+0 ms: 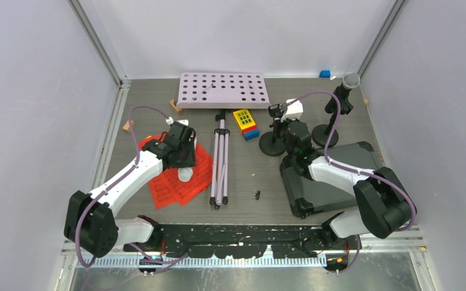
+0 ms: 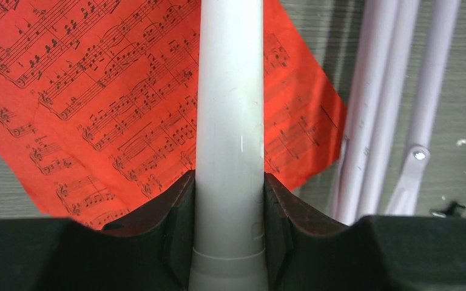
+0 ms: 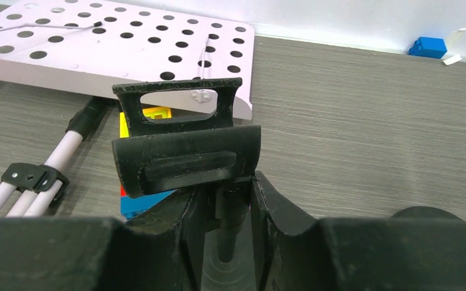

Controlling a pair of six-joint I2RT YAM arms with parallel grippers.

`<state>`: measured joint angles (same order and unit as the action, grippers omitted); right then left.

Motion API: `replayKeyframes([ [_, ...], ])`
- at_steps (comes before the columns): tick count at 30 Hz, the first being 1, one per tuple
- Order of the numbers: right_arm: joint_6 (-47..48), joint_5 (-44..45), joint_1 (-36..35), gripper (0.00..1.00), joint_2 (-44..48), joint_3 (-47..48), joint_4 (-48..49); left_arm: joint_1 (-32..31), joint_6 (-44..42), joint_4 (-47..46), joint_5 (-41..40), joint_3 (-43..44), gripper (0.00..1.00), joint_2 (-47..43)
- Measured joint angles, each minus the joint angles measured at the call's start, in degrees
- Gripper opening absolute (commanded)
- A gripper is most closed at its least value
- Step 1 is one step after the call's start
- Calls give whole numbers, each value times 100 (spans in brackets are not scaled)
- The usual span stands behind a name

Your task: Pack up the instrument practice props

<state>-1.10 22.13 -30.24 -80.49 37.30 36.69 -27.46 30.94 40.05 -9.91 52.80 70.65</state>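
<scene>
My left gripper [image 2: 229,194] is shut on the white microphone [image 2: 229,121], holding it just above the red sheet-music pages [image 2: 97,109], which lie at the left [image 1: 182,182]. My right gripper [image 3: 227,206] is shut on the stem of a black mic holder [image 3: 185,157], whose round base [image 1: 273,145] rests on the table. The black grey-headed microphone [image 1: 346,85] stands in the second holder [image 1: 324,136] at the back right. The lilac perforated music desk [image 1: 223,90] lies flat at the back, its folded tripod legs [image 1: 220,163] stretching toward me.
A dark hard case [image 1: 334,176] lies under my right arm. A yellow, red and blue toy brick [image 1: 246,124] sits between the tripod legs and the held holder. A small blue block [image 1: 325,74] lies by the back wall, and a tiny black part [image 1: 257,194] lies near the front.
</scene>
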Motion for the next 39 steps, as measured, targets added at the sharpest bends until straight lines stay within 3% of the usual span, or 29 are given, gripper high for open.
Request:
replayKeyframes([
  [4, 37, -173, 0, 31, 44, 0, -109, 17, 101, -365, -245, -177, 27, 304],
  [9, 31, -361, -2, 45, 168, 0, -352, 55, 234, -756, -474, -293, 32, 645],
  [14, -59, -597, -2, 53, 413, 0, -802, 98, 348, -1106, -579, -461, 35, 962],
  [18, -166, -761, -2, 67, 828, 11, -1189, 114, 426, -1355, -651, -535, 36, 1252],
  [21, -280, -885, -2, 76, 1198, 13, -1414, 136, 481, -1451, -664, -542, 45, 1512],
  [28, -494, -944, -2, 78, 1958, 61, -2024, 151, 551, -1502, -688, -562, 68, 1751],
  [33, -688, -772, -2, 78, 2603, 175, -2557, 160, 623, -1434, -743, -564, 73, 1611],
  [39, -1276, 481, -7, 79, 3147, 951, -3731, 160, 608, -1130, -894, -529, 74, 595],
])
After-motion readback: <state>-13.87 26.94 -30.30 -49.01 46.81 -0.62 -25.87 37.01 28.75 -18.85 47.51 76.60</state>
